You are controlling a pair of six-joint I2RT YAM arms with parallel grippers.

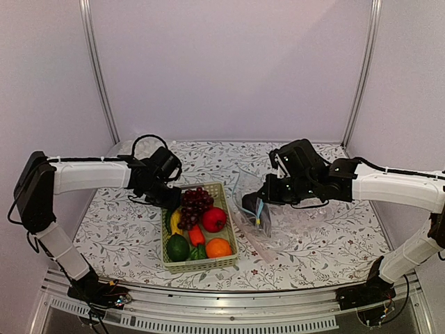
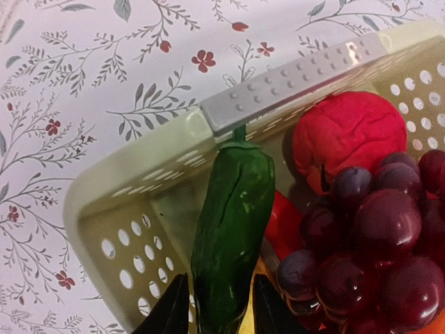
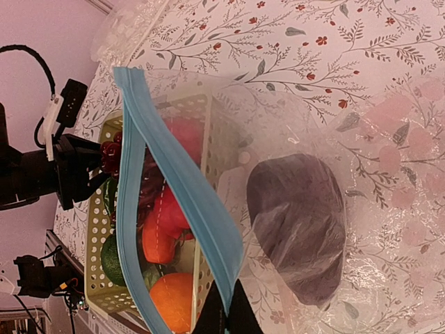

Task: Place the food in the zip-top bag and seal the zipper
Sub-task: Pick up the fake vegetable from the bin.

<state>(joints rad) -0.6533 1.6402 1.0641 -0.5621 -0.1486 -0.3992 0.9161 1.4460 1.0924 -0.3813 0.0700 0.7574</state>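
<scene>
A pale green basket [image 1: 227, 259] holds the food: grapes [image 1: 195, 202], a red fruit [image 1: 214, 219], an orange [image 1: 218, 247] and a carrot [image 1: 197, 235]. My left gripper [image 2: 221, 312] is down in its far-left corner [image 2: 139, 167]. Its fingers stand on either side of a dark green vegetable [image 2: 233, 223], with thin gaps showing. The clear zip-top bag [image 3: 389, 229] lies right of the basket with a purple eggplant [image 3: 299, 223] inside. Its mouth gapes, and the light-blue zipper [image 3: 184, 188] is lifted. My right gripper [image 3: 233, 309] is shut on that strip's edge.
A red fruit [image 2: 348, 132] and grapes [image 2: 379, 229] crowd the right side of the green vegetable. A bubbly clear sheet [image 3: 128, 24] lies at the table's far left corner. Metal frame posts [image 1: 97, 69] and pale walls close in the back and sides.
</scene>
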